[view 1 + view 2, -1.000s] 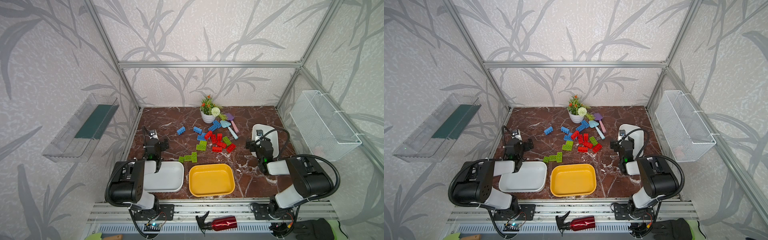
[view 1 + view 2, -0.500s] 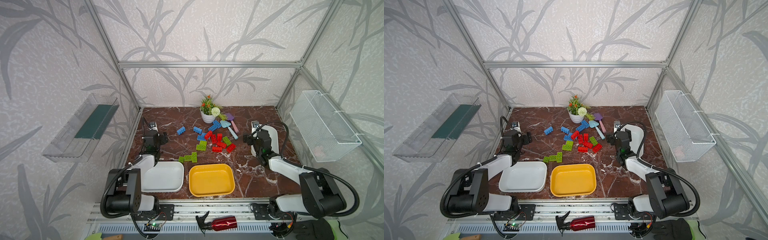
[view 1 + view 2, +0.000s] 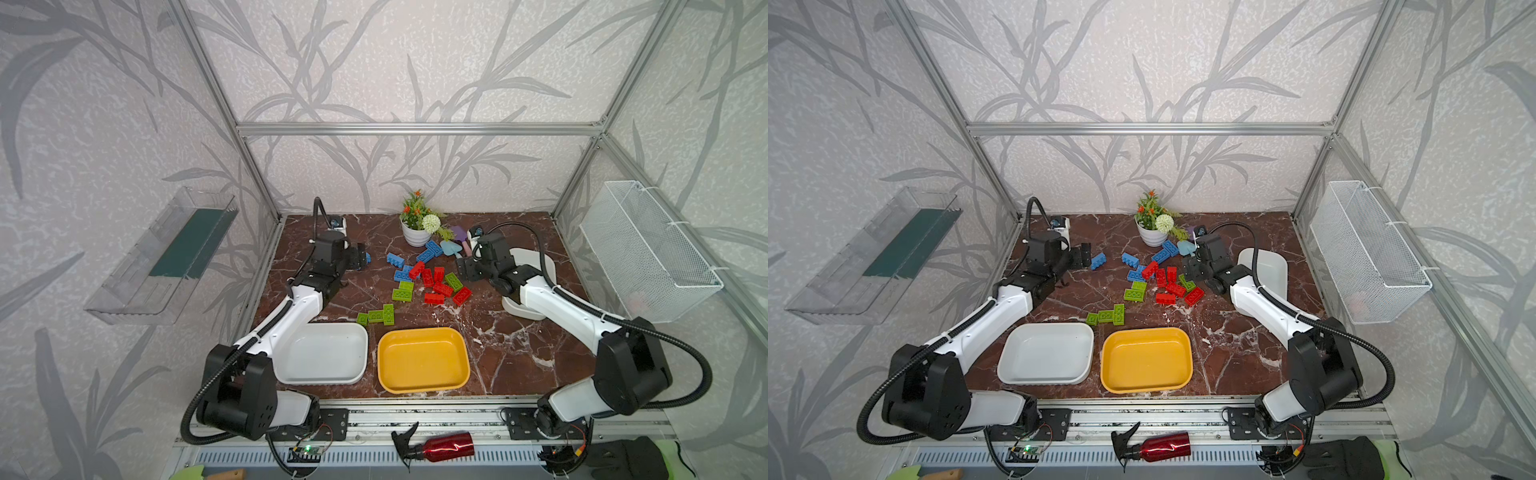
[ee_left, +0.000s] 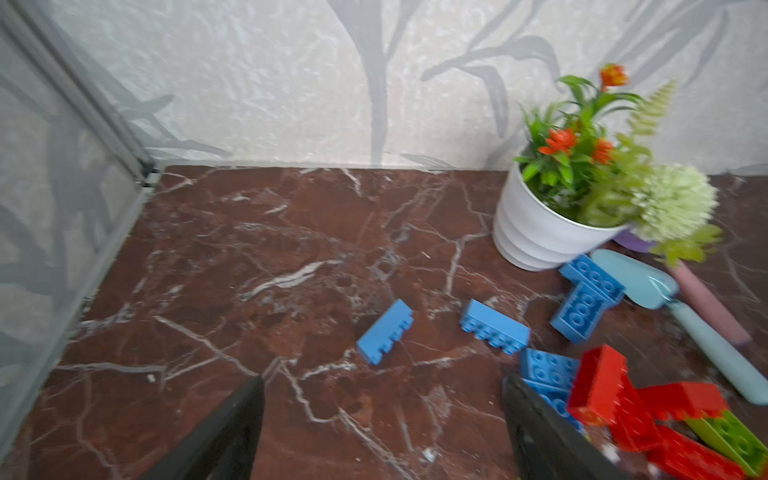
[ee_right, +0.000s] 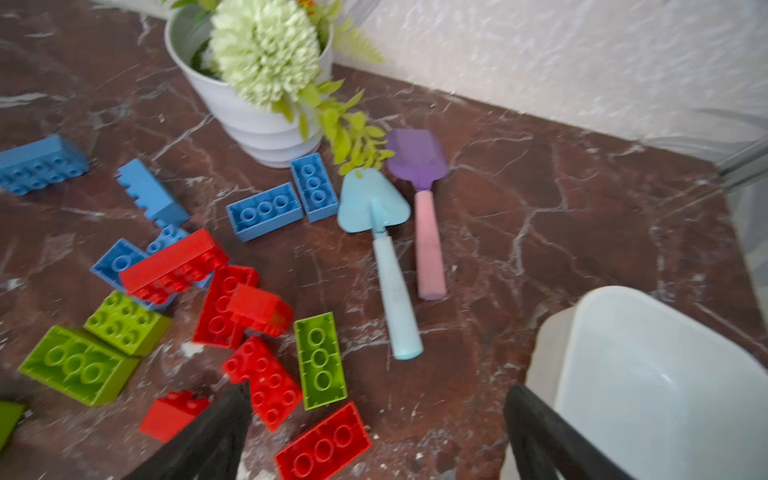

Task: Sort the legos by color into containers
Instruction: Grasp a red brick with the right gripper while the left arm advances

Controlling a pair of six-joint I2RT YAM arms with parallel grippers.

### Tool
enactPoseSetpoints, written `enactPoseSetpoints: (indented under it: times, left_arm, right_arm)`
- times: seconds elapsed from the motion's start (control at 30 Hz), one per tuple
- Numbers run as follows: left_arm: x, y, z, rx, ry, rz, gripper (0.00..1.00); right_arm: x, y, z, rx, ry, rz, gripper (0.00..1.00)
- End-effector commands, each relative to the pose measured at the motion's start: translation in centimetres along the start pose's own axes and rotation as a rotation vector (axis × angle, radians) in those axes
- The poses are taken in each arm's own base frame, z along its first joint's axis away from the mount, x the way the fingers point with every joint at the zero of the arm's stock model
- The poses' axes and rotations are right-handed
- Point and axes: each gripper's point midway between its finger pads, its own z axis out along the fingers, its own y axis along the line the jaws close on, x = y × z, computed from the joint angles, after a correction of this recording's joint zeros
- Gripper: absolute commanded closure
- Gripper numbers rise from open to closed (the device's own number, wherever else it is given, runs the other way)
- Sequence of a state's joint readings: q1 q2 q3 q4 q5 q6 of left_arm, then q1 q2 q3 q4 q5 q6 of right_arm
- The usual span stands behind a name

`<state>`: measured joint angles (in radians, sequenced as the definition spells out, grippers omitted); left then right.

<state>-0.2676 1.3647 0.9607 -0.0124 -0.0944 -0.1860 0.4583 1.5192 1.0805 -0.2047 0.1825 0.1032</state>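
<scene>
Hiding part of far white tub (image 3: 1271, 270), right arm (image 3: 1258, 303); left jaws, right jaws wide, seemingly empty.

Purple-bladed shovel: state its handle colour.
Pink. The shovel and its handle show best in the right wrist view.

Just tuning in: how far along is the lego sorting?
Done: nothing; the near white tub, yellow tub and far white tub show no bricks. In hand: nothing; left gripper and right gripper hover open and empty. Left: all blue bricks, red bricks and green bricks, loose on the table.
</scene>
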Motion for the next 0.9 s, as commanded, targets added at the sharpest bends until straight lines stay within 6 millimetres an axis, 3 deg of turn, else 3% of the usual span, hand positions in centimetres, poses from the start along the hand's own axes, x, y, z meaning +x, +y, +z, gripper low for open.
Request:
enactPoseSetpoints:
  times: [0.0,0.17,0.4,0.87]
  left_arm:
    - [0.8,-2.2,-0.5,0.056,0.045,-0.044,0.11]
    - [1.1,-4.6,-1.2,0.113,0.045,-0.032,0.11]
    - [1.5,-4.0,-2.1,0.086,0.025,-0.037,0.11]
    - [1.7,-3.1,-2.7,0.051,0.009,-0.016,0.11]
  right_arm:
    - [1.6,2.7,0.0,-0.104,0.104,0.060,0.08]
    - [2.3,5.4,1.3,-0.154,0.165,0.090,0.15]
    - [3.0,7.7,3.5,-0.191,0.239,0.172,0.19]
    - [3.0,7.4,7.3,-0.087,0.300,0.241,0.27]
